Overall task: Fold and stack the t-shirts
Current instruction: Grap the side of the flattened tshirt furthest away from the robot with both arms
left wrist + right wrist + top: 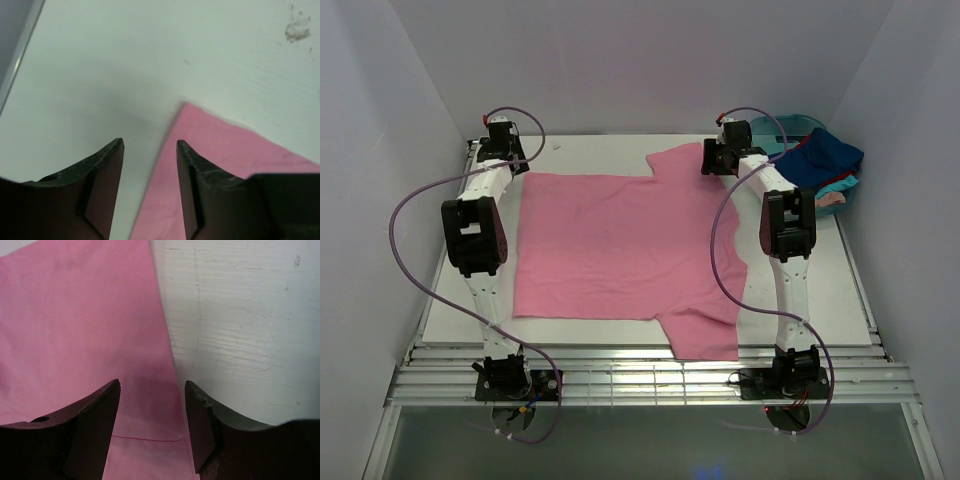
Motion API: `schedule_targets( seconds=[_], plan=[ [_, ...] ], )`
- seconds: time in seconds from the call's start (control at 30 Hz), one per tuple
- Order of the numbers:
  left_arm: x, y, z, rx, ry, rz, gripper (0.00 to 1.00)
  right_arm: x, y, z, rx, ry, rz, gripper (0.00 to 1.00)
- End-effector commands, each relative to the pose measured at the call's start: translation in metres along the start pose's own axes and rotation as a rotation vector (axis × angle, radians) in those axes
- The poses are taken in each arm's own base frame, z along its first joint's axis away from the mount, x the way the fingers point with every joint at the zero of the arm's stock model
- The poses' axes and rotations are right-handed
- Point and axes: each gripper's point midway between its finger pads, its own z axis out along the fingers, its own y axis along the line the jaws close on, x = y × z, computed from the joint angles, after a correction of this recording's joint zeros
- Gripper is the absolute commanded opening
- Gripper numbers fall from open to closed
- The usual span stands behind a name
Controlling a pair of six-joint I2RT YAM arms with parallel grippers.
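On the table (840,300) the pink t-shirt (610,250) lies flat; left tool (150,142) and right tool (152,382) hover parted, holding nothing.

White table (842,290); teal tub (790,122) far right.

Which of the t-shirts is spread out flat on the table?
The pink t-shirt; the other shirts sit crumpled in a heap at the teal tub.
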Motion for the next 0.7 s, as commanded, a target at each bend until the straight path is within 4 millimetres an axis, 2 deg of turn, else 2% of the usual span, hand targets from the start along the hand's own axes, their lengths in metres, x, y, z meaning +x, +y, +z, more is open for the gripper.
schedule_targets(
  seconds=[0.0,0.2,0.47,0.67],
  plan=[
    [-0.03,-0.008,0.003,0.026,-0.073,-0.013,0.59,-0.023,0.002,-0.004,-0.023,-0.055,-0.014,0.61],
    [-0.023,-0.02,0.017,0.082,-0.05,-0.011,0.66,-0.024,-0.005,0.0,-0.012,-0.063,-0.011,0.66],
    [-0.002,-0.032,0.03,0.136,-0.001,-0.015,0.66,-0.023,-0.023,0.004,-0.002,-0.062,0.036,0.67],
    [-0.002,-0.036,0.037,0.153,0.001,-0.02,0.66,-0.025,-0.034,0.005,0.005,-0.067,0.053,0.67]
  ],
)
